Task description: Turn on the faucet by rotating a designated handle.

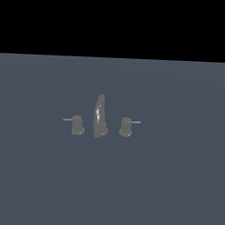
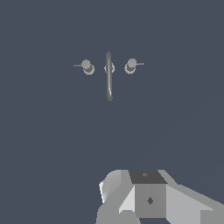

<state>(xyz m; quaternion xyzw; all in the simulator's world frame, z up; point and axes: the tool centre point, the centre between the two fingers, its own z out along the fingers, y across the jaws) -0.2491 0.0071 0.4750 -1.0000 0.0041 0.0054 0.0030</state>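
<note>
Grey metal on a flat slate-blue floor (image 1: 176, 191) — that's the faucet (image 1: 100, 116), sitting out on its own in the middle of the exterior view. Tall narrow spout (image 1: 100, 114) in the centre, curving up to a rounded tip, and a stubby knob on either side of it, each well under half the spout's height.

On the exterior view's left stands the designated handle (image 1: 77, 125), close beside the spout but not touching it, its thin light rod (image 1: 67, 119) sticking straight out toward the exterior view's left. Over on the other side, the twin knob (image 1: 125, 127) mirrors it, with its own rod poking toward the exterior view's right.

From my wrist I'm looking down on the whole set: the spout shows as a slim arc, the handle (image 2: 87, 66) and the twin knob (image 2: 130, 65) as round caps flanking it, rods pointing outward and away from each other.

My gripper — only its pale blocky body (image 2: 148, 197) shows at the edge of the wrist view, well apart from the faucet, nothing near it. The fingertips are out of sight, so I can't tell whether my fingers are spread or pressed together. I don't appear in the exterior view at all.
</note>
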